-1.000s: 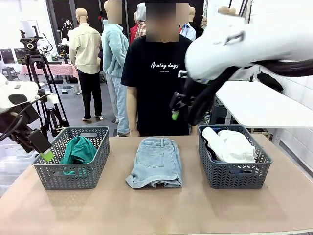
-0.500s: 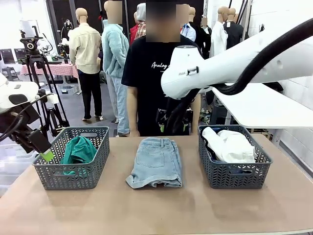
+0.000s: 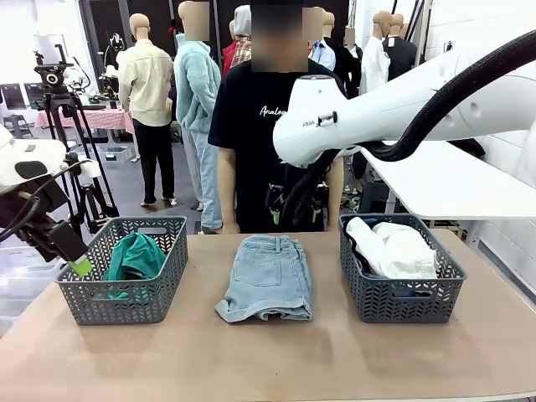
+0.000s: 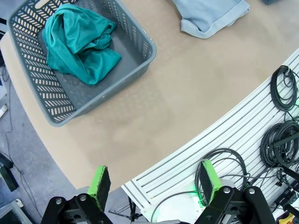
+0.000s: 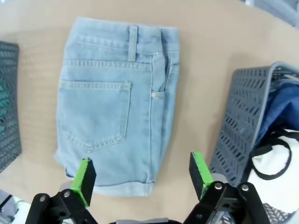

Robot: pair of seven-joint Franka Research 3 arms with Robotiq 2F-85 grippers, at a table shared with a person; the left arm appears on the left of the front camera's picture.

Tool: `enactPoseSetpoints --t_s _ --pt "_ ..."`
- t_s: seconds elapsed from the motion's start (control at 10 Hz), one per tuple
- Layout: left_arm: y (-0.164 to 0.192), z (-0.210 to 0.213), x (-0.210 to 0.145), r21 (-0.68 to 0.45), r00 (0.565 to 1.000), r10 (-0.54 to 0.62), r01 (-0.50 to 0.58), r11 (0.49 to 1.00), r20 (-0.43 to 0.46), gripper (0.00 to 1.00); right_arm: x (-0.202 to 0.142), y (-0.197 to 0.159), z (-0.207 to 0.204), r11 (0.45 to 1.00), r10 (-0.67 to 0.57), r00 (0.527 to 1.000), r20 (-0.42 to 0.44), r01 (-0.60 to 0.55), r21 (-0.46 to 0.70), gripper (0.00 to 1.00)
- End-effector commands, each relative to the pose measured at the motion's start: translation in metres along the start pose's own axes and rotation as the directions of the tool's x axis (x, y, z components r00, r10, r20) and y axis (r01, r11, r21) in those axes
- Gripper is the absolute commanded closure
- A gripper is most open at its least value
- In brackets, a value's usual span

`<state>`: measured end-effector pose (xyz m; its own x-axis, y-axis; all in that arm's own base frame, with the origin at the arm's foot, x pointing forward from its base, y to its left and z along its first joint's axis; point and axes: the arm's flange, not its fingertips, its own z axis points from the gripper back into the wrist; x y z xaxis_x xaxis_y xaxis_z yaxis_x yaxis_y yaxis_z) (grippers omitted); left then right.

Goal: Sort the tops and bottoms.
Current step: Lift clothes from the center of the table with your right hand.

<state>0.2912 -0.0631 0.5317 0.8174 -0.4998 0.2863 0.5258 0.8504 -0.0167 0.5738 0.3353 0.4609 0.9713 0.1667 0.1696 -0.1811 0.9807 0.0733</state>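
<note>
While both grippers stand with fingers spread and empty, the pale shorts (image 3: 265,277) lie folded on the table (image 3: 268,356) between two grey baskets.

Seen from the front, the teal-green shirt (image 3: 134,257) sits crumpled in the left basket (image 3: 121,297), and the white shirt with black trim (image 3: 396,249) lies in the right basket (image 3: 400,297) on top of dark blue jeans (image 5: 282,109). The right gripper (image 5: 142,175) hangs above the shorts, back pocket up, its arm crossing in front of the person in a black T-shirt (image 3: 255,126). The left gripper (image 4: 154,184) hovers off the table's near left edge, beside the left basket.
</note>
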Motion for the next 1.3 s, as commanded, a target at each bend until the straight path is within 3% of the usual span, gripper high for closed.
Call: enactPoseSetpoints --t_s 0.0,0.2,0.4,0.7,1.2 --pt "0.001 -0.003 -0.004 -0.006 1.0 -0.006 0.006 1.0 0.0 0.0 -0.016 0.023 -0.022 1.0 -0.016 0.999 0.039 0.017 -0.019 0.0" --pt "0.001 -0.003 -0.004 -0.006 1.0 -0.006 0.006 1.0 0.0 0.0 -0.006 0.048 -0.049 0.99 -0.081 0.993 0.085 0.09 -0.112 0.0" --pt "0.001 -0.003 -0.004 -0.006 1.0 -0.006 0.006 1.0 0.0 0.0 -0.003 0.05 -0.075 0.974 -0.164 0.982 0.094 0.176 -0.146 0.0" --pt "0.001 -0.003 -0.004 -0.006 1.0 -0.006 0.006 1.0 0.0 0.0 0.007 0.042 -0.113 0.971 -0.223 0.973 0.062 0.227 -0.072 0.0" --pt "0.001 -0.003 -0.004 -0.006 1.0 -0.006 0.006 1.0 0.0 0.0 0.01 0.019 -0.124 0.943 -0.317 0.948 0.016 0.317 -0.1 0.0"
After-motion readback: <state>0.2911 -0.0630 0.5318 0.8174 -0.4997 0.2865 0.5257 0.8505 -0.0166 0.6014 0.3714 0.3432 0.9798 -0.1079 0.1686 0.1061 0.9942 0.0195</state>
